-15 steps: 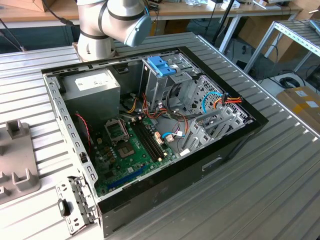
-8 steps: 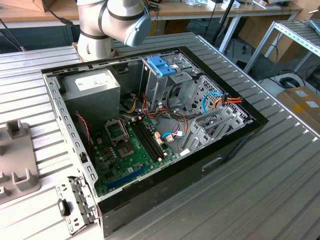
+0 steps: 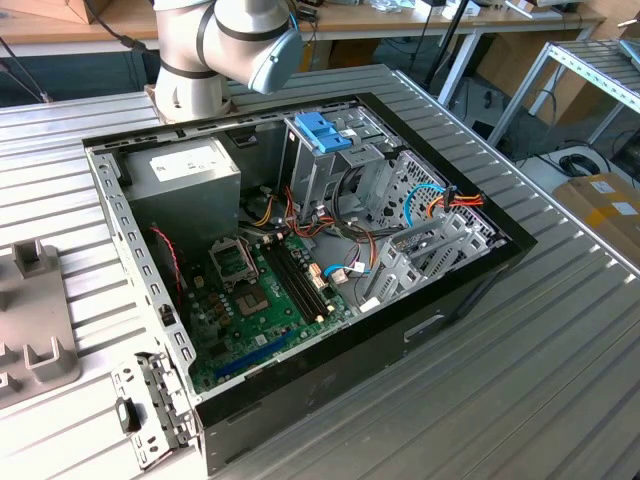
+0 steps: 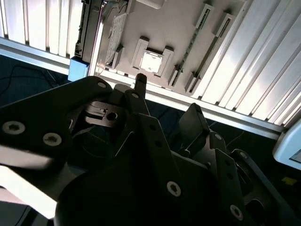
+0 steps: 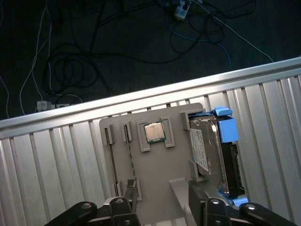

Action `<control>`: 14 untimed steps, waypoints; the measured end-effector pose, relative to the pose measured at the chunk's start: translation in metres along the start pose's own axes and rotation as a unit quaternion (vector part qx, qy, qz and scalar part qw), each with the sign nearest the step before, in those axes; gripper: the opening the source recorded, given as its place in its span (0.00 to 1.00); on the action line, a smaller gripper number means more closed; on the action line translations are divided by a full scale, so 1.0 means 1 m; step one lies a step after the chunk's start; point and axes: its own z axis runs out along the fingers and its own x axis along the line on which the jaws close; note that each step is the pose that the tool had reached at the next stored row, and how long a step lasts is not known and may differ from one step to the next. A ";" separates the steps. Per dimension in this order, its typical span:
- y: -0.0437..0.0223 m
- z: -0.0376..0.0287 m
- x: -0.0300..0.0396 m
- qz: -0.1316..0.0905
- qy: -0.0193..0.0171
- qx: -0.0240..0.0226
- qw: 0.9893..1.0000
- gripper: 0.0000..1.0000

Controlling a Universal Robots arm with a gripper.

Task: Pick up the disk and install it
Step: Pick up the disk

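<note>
Pick-up is judged in hand: the claw (image 5: pixel 164 188) is held open, empty, over a grey tray (image 5: pixel 155 174); the disk (image 5: pixel 209 155) is seated beside one finger, so centring is required

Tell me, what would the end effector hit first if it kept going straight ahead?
Likely the grey tray, on bare plate beside the disk, where the open end effector aims in the first wrist view. Depth is unclear; one finger might catch the disk instead.

Disk (image 5: pixel 207 150) beside chip (image 5: pixel 154 132) on tray (image 5: pixel 155 174)
</note>
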 end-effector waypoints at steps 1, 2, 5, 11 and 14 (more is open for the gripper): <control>0.0000 0.0000 0.0000 0.000 0.000 0.000 1.000 0.56; 0.0000 0.0000 0.0000 0.000 0.000 0.000 1.000 0.56; 0.0000 0.0000 0.0000 0.000 0.000 0.000 1.000 0.56; 0.0006 0.0012 -0.0029 0.000 0.000 0.000 1.000 0.56; 0.0011 0.0017 -0.0052 0.000 0.000 0.000 1.000 0.56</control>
